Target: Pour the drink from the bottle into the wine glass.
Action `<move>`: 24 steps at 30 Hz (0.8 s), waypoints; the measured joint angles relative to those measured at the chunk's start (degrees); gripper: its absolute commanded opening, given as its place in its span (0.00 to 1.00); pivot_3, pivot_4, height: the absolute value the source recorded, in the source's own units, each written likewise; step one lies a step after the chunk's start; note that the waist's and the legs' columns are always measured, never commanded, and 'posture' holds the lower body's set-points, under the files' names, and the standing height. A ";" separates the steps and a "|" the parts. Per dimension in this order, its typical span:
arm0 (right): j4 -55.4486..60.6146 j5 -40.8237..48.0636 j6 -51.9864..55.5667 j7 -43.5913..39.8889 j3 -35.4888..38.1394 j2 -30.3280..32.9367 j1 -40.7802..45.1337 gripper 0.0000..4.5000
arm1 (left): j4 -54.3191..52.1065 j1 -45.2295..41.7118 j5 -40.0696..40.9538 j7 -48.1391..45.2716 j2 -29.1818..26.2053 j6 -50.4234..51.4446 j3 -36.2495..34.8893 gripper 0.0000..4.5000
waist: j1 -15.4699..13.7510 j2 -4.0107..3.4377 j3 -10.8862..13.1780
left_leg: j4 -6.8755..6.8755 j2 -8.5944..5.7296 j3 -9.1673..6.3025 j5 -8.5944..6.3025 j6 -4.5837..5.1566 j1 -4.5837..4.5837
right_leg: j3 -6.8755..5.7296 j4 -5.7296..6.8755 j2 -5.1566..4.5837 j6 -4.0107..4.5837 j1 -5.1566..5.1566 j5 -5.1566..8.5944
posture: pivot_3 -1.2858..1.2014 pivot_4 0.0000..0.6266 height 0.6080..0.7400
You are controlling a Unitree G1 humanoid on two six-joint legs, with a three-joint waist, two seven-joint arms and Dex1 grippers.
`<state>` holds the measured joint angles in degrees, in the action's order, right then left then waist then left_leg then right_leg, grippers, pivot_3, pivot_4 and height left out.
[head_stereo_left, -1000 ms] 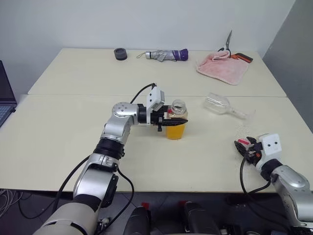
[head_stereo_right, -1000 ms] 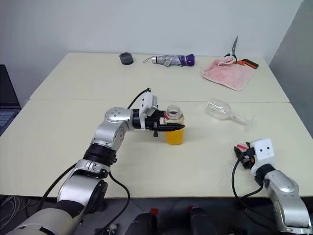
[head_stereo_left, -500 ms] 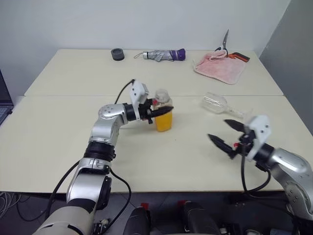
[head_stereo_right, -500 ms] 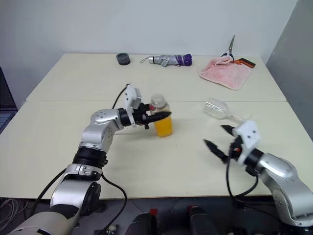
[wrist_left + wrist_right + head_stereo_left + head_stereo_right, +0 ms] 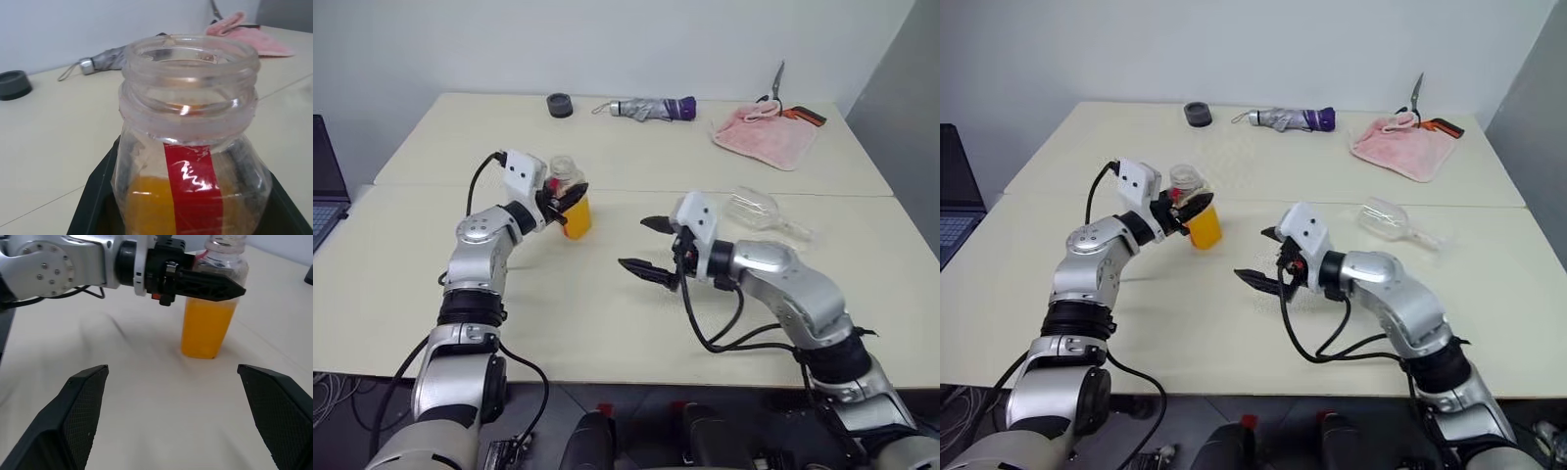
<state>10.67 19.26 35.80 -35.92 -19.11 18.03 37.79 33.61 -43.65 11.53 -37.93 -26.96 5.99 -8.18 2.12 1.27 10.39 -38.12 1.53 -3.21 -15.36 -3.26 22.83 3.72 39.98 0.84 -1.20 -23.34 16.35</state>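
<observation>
The small clear plastic bottle [image 5: 570,192] with a squarish body, a red-and-white label strip and an open, capless wide neck is held slightly tilted in the air above the left part of the pale cream table [image 5: 411,284], just near of the seam between the two table tops; the translucent orange-yellow drink [image 5: 207,331] fills its lower body; the left gripper [image 5: 570,204] has its two black fingers [image 5: 205,284] clamped tight around the bottle just below the neck, reaching in from the left; the right gripper [image 5: 649,245] hovers above the middle of the table, well apart from the bottle and to its right, its fingers [image 5: 83,406] spread wide and holding nothing; the clear stemmed wine glass [image 5: 759,211] lies on its side to the right, beyond the right arm, its stem pointing right; along the far edge lie a small dark round cap [image 5: 559,104], a folded grey-and-purple umbrella [image 5: 649,108], a pink cloth [image 5: 764,134] and a pair of orange-handled scissors [image 5: 790,105] resting on the cloth.
</observation>
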 measured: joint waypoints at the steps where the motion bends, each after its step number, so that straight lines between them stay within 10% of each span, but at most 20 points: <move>1: -1.14 -0.71 -0.63 0.01 -0.36 -0.99 1.07 1.00 | 0.64 -0.27 -0.07 1.26 -0.12 -0.17 -0.24 0.40 | 0.03 0.00 0.00 | 0.00 0.00 -0.02 0.00 0.00 -0.01 | -0.03 0.01 0.04 0.00 0.00 0.00 | 0.52 0.24 1.00; 15: -6.84 -5.97 -2.77 -0.10 -1.31 -6.85 4.30 1.00 | 10.30 -4.45 -0.51 12.00 -0.48 -3.24 -3.31 0.40 | 0.21 0.00 -0.01 | 0.03 0.02 -0.07 0.00 -0.01 -0.01 | -0.11 0.06 0.05 0.04 -0.03 -0.02 | 0.52 0.24 1.00; 24: -6.12 -6.67 -1.48 0.96 0.02 -7.49 4.22 1.00 | 13.19 -3.64 -1.00 13.68 -0.13 -3.78 -3.40 0.99 | 0.21 0.01 -0.01 | 0.03 0.01 -0.09 0.01 -0.01 0.09 | -0.13 0.06 0.03 0.04 -0.10 -0.02 | 0.52 0.24 1.00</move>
<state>4.55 12.59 34.31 -34.96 -19.09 10.54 42.01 46.81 -47.30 10.53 -24.25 -27.09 2.21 -11.58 2.33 1.27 10.38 -38.09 1.54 -3.31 -15.35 -3.28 22.92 3.59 40.04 0.87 -1.16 -23.44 16.33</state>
